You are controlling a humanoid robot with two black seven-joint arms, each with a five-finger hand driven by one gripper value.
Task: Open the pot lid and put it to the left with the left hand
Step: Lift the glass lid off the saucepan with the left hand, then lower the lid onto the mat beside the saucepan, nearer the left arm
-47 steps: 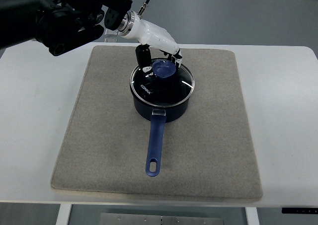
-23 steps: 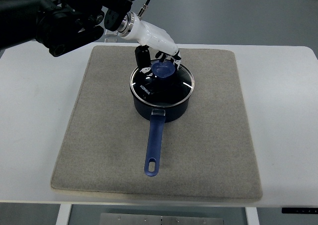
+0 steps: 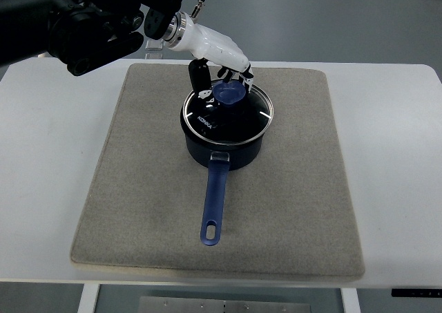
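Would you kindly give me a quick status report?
Left hand shut on lid knob. Lid tilted on pot. Mat left of pot free.

Pot interior hidden under lid

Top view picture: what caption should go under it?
Left hand grips the blue knob of the pot lid.
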